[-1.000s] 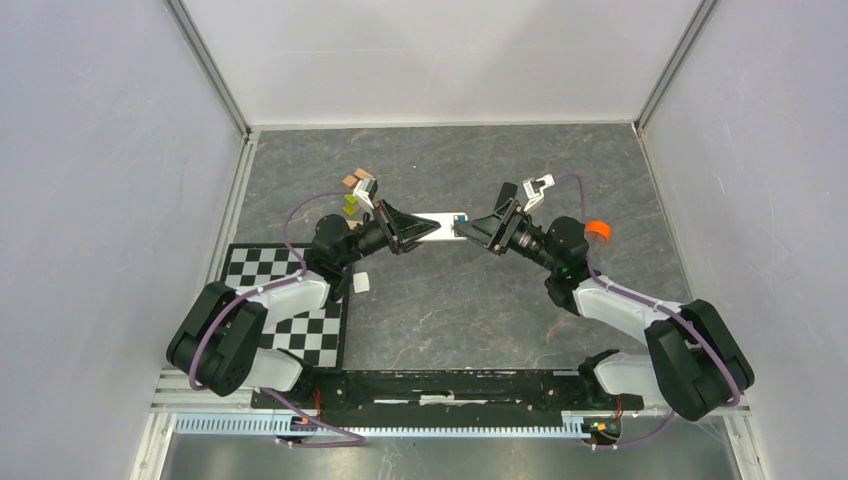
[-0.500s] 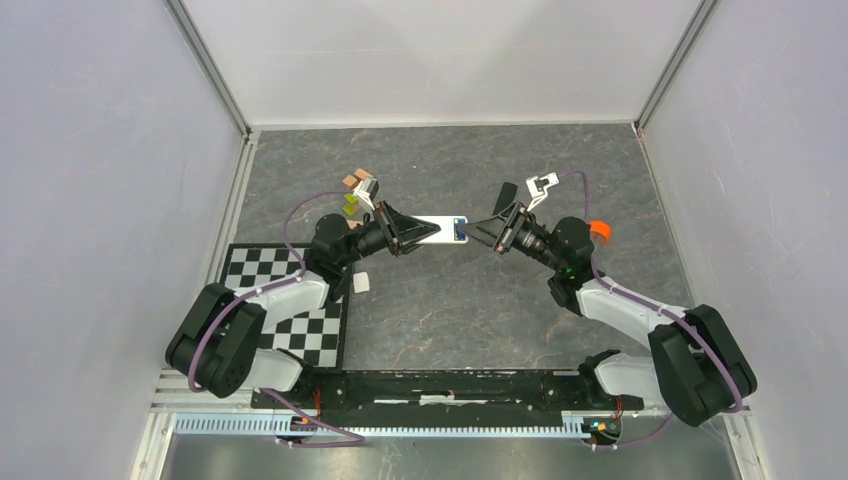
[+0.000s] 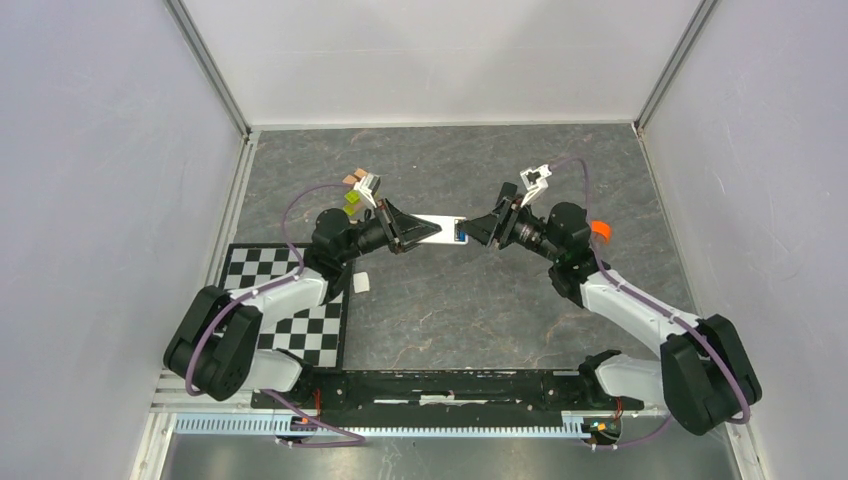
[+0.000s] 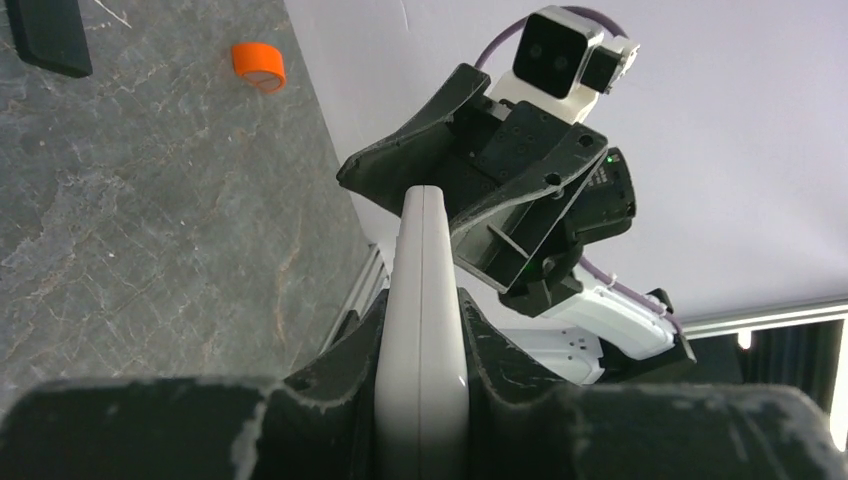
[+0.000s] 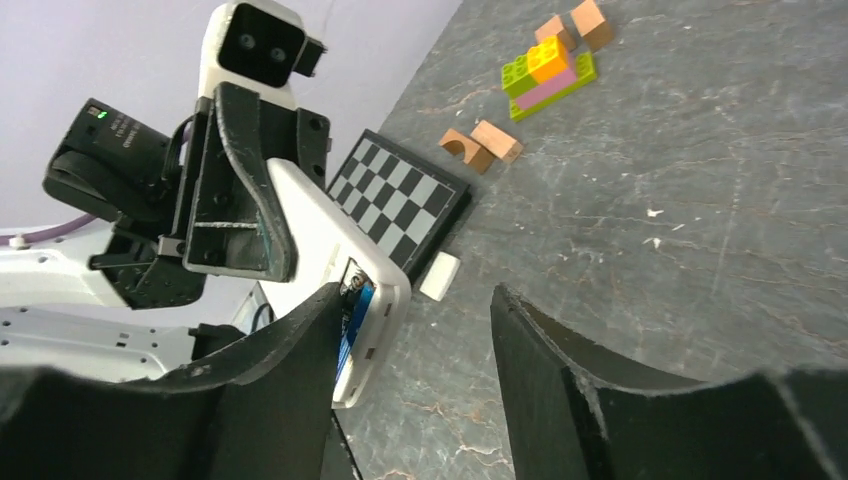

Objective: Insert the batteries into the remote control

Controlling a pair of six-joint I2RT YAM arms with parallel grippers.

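Overhead, you see the remote control point(image 3: 441, 228) raised above the table point(image 3: 450, 300), midway between the two arms. Your left gripper point(image 3: 424, 231) has its jaws pinching the remote control by its flat faces, at the end away from the battery bay. Your right gripper point(image 3: 480, 229) has its jaws spread and carries nothing, with its fingertips right at the remote control's open end. You cannot tell whether a finger touches the casing. The right wrist view shows the bay uncovered, with a blue battery point(image 5: 357, 312) seated inside. Left of the remote control and nearer the arm bases lie a checkerboard point(image 5: 401, 204) and a small white piece point(image 5: 439, 276). Right of the remote control, well apart from it, lie an orange cap point(image 4: 258, 65) and a black bar point(image 4: 48, 35).
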